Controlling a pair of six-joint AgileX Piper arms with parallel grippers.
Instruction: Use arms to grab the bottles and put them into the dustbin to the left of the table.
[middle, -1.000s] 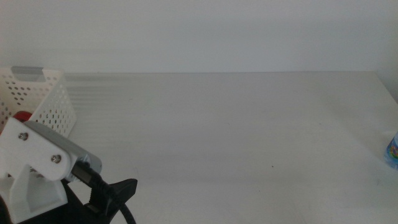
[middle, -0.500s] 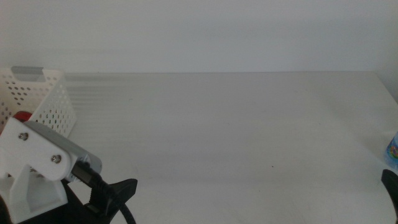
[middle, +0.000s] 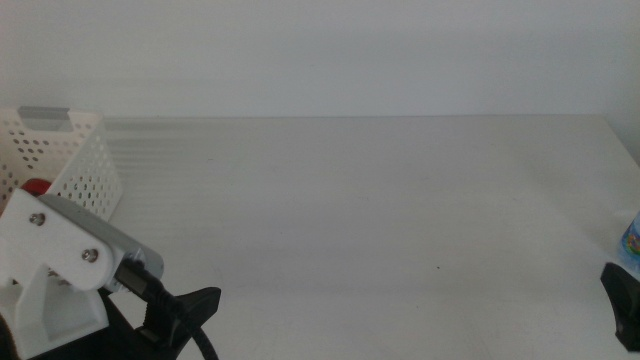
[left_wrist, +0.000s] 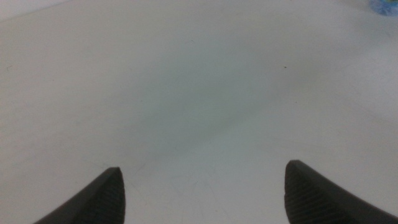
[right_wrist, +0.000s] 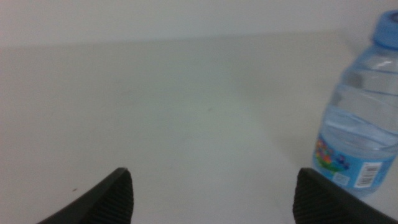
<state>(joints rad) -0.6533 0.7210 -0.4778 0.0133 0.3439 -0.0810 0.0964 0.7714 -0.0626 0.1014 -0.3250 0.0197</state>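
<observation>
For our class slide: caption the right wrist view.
Open right gripper above the white table, water bottle standing upright beside it.

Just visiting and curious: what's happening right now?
Left gripper open, idle. Right gripper open beside standing water bottle. Red can in dustbin. Nothing blocking.

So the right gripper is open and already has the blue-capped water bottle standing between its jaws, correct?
Not quite. The right gripper is open, but the blue-capped water bottle is not between its jaws. The right wrist view shows it standing upright on the table, off to one side, beyond the outer jaw, with bare tabletop in the gap.
</observation>
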